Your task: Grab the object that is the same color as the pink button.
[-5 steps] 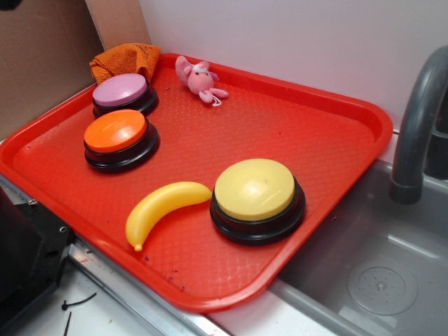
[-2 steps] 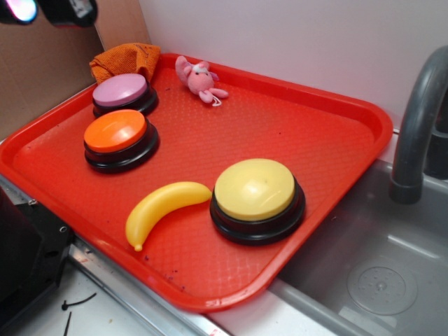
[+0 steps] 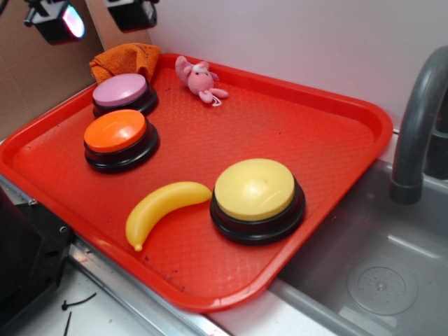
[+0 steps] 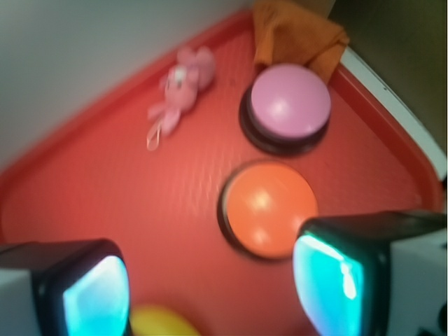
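The hand (image 3: 94, 17) hangs at the top left of the exterior view, above the far left corner of the red tray (image 3: 336, 140). Its two fingers (image 3: 56, 22) stand well spread with nothing between them, touching nothing. Most of the hand is cut off by the top edge of the picture. In the wrist view the two fingertips (image 4: 94, 297) fill the bottom corners with a wide gap between them, and the whole view is blurred.

Below the hand, an orange cloth (image 3: 124, 59) is bunched in the tray's far left corner, partly over the rim. Just in front of it sits the pink button (image 3: 124, 93), and nearer along the left side the orange button (image 3: 119, 138), the two close but apart. A yellow banana (image 3: 162, 208) lies near the front edge, its tip just beside the yellow button (image 3: 257, 198).

The pink bunny (image 3: 199, 78) lies at the tray's far edge, to the right of the pink button and apart from it, with bare tray on its right and front. Its thin string (image 4: 159, 129) trails onto the tray floor; its face is too blurred to make out in the wrist view.

The right half of the tray is open behind the yellow button. Past the tray's right edge are a grey sink (image 3: 378, 273) and a faucet (image 3: 420, 126), cut off by the picture's edge.
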You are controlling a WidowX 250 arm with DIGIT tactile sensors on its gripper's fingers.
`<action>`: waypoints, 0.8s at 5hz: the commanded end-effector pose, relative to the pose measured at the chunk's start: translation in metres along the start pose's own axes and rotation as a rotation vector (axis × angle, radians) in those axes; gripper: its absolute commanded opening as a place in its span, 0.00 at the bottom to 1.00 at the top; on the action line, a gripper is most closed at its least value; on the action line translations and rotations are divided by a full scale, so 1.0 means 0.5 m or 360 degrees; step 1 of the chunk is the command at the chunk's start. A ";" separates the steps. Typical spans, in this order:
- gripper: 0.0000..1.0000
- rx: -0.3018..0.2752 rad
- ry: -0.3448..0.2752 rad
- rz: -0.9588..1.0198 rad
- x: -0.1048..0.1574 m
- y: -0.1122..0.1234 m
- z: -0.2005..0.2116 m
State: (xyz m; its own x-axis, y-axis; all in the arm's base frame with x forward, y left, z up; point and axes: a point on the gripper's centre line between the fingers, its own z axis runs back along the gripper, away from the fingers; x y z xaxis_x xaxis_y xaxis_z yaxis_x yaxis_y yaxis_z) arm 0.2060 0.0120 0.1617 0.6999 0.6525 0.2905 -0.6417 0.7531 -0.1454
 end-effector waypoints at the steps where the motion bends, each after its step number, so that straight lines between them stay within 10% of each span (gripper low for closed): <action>1: 1.00 -0.0017 -0.0335 0.0345 0.088 -0.007 -0.082; 4: 1.00 0.0034 -0.0457 0.0322 0.164 -0.037 -0.214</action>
State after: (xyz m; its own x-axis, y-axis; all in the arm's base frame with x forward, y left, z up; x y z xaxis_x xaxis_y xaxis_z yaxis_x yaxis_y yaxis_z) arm 0.3019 0.0512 0.0661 0.4787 0.7322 0.4845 -0.7723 0.6136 -0.1642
